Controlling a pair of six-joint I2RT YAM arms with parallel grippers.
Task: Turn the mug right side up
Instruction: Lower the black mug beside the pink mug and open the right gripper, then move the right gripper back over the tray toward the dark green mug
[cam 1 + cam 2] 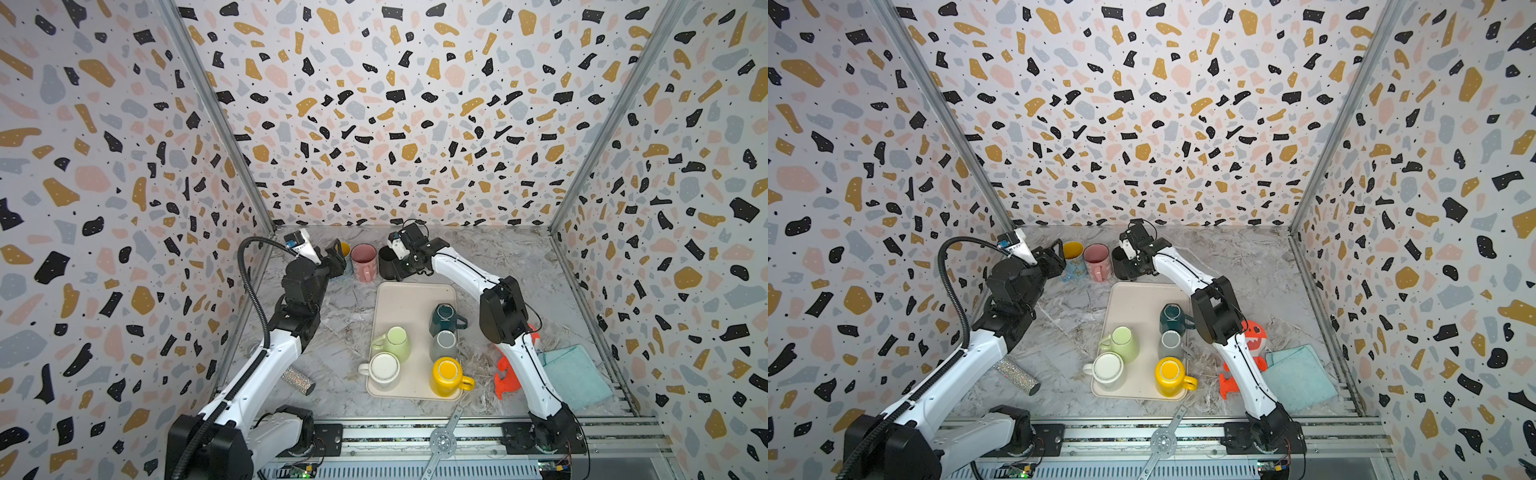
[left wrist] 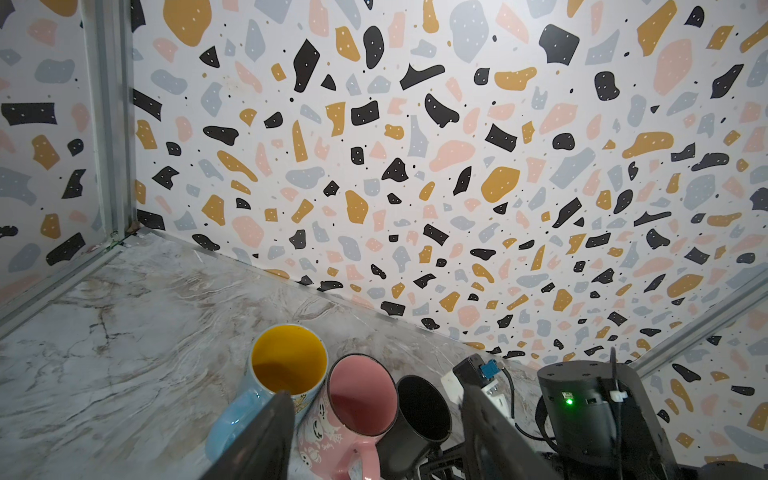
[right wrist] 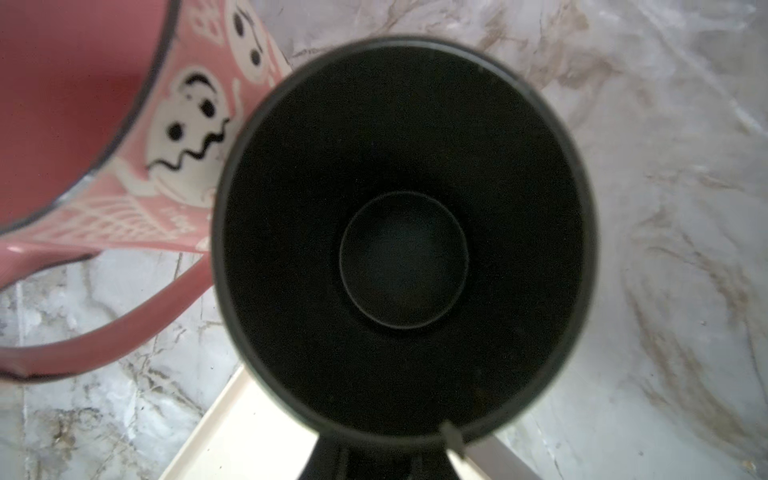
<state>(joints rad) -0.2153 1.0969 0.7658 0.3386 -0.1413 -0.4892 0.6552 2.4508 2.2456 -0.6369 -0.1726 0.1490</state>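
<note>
The black mug (image 1: 387, 262) stands mouth up at the back of the table (image 1: 498, 257), just beyond the tray (image 1: 399, 303) and beside the pink mug (image 1: 363, 259). Only the right wrist view looks straight down into it — there the right gripper (image 3: 382, 455) is clamped on its handle. The left wrist view shows the left gripper (image 2: 376, 395) with its jaws apart, holding nothing — both top views show that gap too.

White links (image 1: 528, 365), black joints (image 1: 503, 311); a ribbed black hose (image 1: 248, 286) follows the left arm (image 1: 270, 365).
</note>
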